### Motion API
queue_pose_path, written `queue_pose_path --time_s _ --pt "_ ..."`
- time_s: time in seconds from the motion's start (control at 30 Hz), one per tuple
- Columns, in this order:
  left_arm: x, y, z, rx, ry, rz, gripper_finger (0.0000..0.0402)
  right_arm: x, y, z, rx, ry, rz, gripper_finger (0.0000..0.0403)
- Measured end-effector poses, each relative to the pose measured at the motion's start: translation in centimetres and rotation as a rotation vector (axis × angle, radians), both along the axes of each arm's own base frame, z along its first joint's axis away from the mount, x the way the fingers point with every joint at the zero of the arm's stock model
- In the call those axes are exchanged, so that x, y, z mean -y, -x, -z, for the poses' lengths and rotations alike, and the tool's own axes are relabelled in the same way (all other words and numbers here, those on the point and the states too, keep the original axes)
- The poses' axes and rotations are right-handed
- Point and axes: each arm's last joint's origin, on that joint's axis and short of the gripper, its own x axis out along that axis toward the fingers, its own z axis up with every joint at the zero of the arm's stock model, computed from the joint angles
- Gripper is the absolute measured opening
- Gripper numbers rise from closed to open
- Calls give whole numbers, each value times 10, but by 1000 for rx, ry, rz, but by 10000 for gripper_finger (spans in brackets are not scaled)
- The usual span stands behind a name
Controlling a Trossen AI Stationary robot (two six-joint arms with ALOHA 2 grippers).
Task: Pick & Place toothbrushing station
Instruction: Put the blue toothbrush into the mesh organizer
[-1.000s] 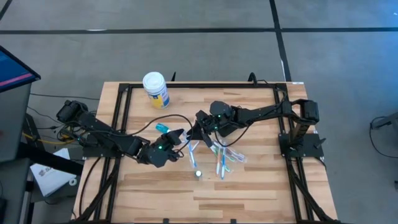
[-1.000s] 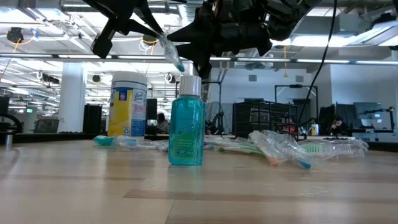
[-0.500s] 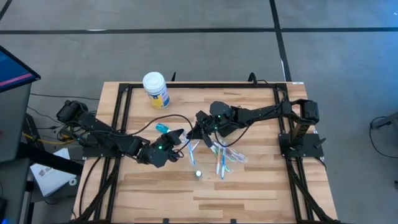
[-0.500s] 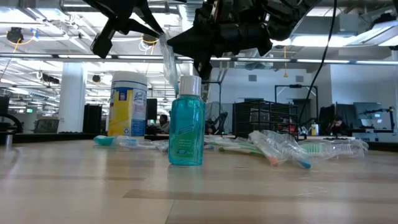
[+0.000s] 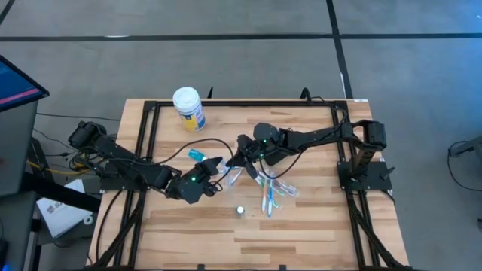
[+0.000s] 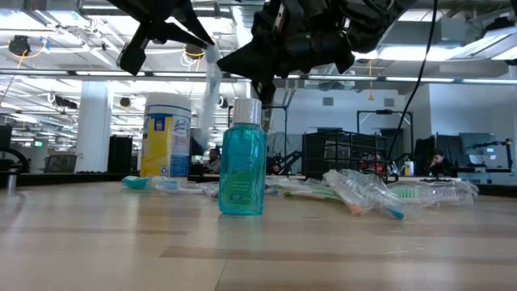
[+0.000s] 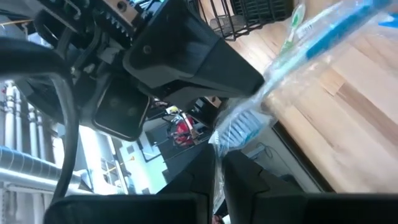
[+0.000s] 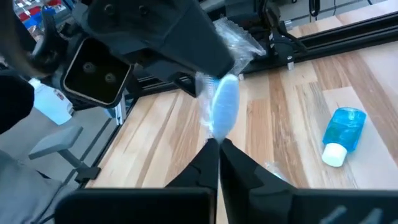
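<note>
A toothbrush in a clear wrapper (image 5: 232,179) hangs above the middle of the table, lifted clear, with both grippers shut on it. My left gripper (image 5: 219,166) comes from the left and my right gripper (image 5: 236,161) from the right, tips almost meeting. In the low view the brush (image 6: 212,89) hangs nearly straight down. More wrapped toothbrushes (image 5: 271,188) lie in a loose pile on the table to the right. A small teal bottle (image 6: 242,162) stands upright near the front, and another teal bottle (image 8: 342,140) lies on its side behind the left gripper. My left gripper pinches the wrapped brush at its bristle end (image 7: 233,132) between its two fingers, coming slantwise from the table's left. The handle (image 7: 323,37) runs on free beyond the fingers, clear of the table. My right gripper pinches the same brush's wrapped end (image 8: 219,115) between its fingertips, coming from the table's right, right beside the left gripper's fingers (image 8: 205,53). The brush is off the table.
A white-lidded yellow-and-blue jar (image 5: 188,108) stands at the far left of the table. Black frame rails (image 5: 151,135) run along the table's left, right and far sides. Bare wood lies toward the near edge, around the upright bottle (image 5: 240,210).
My right gripper has shut on the wrapped toothbrush that my left gripper holds. The brush's free end has swung from a slant toward the right to hanging nearly straight down. Both arms have stayed about where they were.
</note>
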Motion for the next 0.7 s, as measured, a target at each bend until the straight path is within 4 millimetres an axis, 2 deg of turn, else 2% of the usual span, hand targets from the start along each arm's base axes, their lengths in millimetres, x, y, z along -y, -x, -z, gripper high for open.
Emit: queue_pose_path --time_s 0.4,0.7 --pt "-1 0 -1 24 -9 -34 17 -3 0 0 11 38 -21 1" --pt "-5 10 -21 145 62 -53 17 0 0 1 5 40 -11 0"
